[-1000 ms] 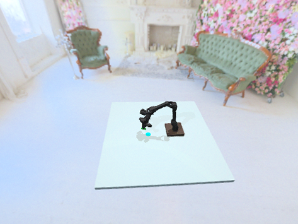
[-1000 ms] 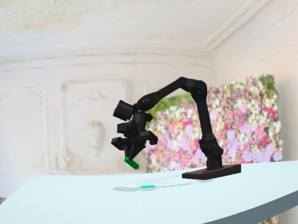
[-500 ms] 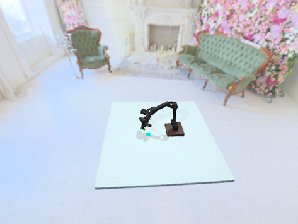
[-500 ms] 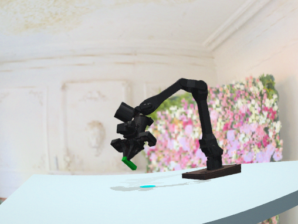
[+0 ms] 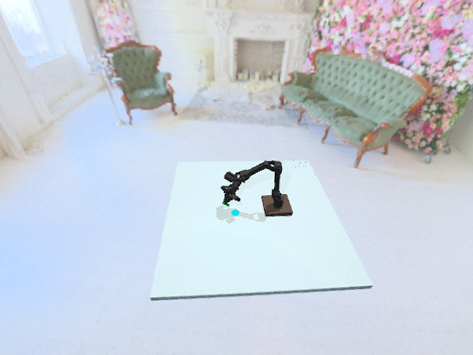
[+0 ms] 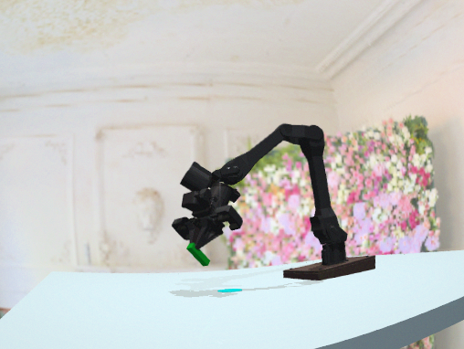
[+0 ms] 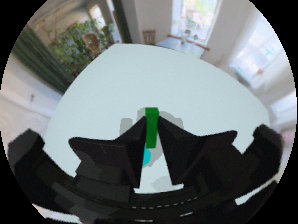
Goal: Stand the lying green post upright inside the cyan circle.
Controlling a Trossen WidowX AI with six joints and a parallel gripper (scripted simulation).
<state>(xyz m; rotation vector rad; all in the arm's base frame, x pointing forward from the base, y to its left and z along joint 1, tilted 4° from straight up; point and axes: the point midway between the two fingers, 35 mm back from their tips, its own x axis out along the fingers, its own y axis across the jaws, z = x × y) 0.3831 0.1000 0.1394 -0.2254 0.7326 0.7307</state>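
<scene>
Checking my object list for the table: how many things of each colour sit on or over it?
Green: 1, the post, held in the gripper
Cyan: 1, the circle
Black: 1, the arm
Brown: 1, its base plate
Total: 4

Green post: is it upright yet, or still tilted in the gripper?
Tilted. In the exterior view the green post slants from the gripper, in the air above the table, up and to the left of the cyan circle.

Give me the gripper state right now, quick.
Gripper: closed on the green post, held tilted in the air above the table, not yet set down in the cyan circle.
</scene>
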